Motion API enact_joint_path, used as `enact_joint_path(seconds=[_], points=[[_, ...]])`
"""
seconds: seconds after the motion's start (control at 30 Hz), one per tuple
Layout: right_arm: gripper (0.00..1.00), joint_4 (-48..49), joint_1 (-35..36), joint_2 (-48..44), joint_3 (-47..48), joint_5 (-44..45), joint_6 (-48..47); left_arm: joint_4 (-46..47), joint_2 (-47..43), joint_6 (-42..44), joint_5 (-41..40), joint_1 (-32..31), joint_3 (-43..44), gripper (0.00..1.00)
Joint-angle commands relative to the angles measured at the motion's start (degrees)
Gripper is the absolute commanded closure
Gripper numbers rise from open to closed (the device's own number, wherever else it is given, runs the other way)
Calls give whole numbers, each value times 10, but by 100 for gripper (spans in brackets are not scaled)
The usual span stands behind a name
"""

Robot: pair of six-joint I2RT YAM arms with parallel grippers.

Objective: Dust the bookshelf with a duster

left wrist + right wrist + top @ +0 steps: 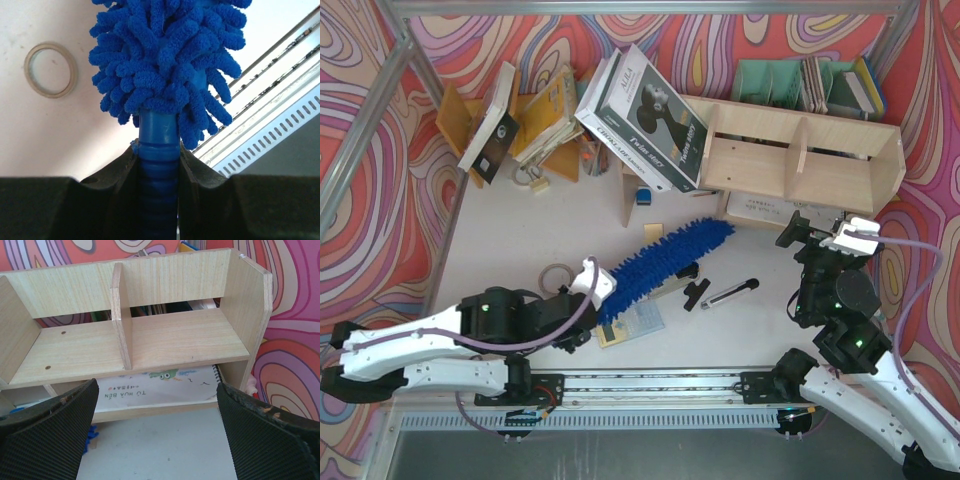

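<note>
Duster (665, 262): blue, fluffy head on a slim ribbed handle.

Location: low over the table (760, 320), left of centre, tip close to the bookshelf (800, 150). Whether the head rests on the surface or hangs just above it cannot be told.

Hold: left gripper (592, 290) clamped on the handle. In the left wrist view both fingers (122, 172) press the blue stem just below the first tufts of the head (167, 65).

Axis: long axis runs on a diagonal in the top view, handle at the near left and tip at the far right. The tip points toward the left lower corner of the shelf unit, and the head passes beside a black tool (720, 293). A tape ring (557, 277) lies to the left of the handle.

Second tool: right gripper (817, 235) spread wide and holding nothing. It faces the right-hand compartments (150, 340) from the front, with a notebook (165, 385) lying under the lower board.

Step in hand, judged: carrying the head to the shelf; no board is touched yet.

Handling advice:
- Lift the tip enough to pass over the clutter.
- Swing the axis parallel to the top board.
- Lay the fluffy side flat on the board, not tip-first.
- Draw it along the board's length in a light, even stroke.
- Hold the squeeze firm on the handle, since a long head gives leverage and may twist.
- Avoid the box (645, 120) leaning at the left end.
</note>
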Motion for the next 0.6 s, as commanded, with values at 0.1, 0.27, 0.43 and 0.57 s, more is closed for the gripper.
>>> enact_joint_path(seconds=[0.1,0.27,0.43,0.57], points=[[11,14,-5,2,11,7,-6,-89,-23,-65,-150,10,46,100],[11,5,-5,-4,11,8,2,-64,-22,-54,-179,11,43,100],[11,4,-5,-6,10,7,4,17,-19,-33,-229,14,25,100],[11,0,-6,-4,11,7,6,87,-12,-34,-275,25,5,100]])
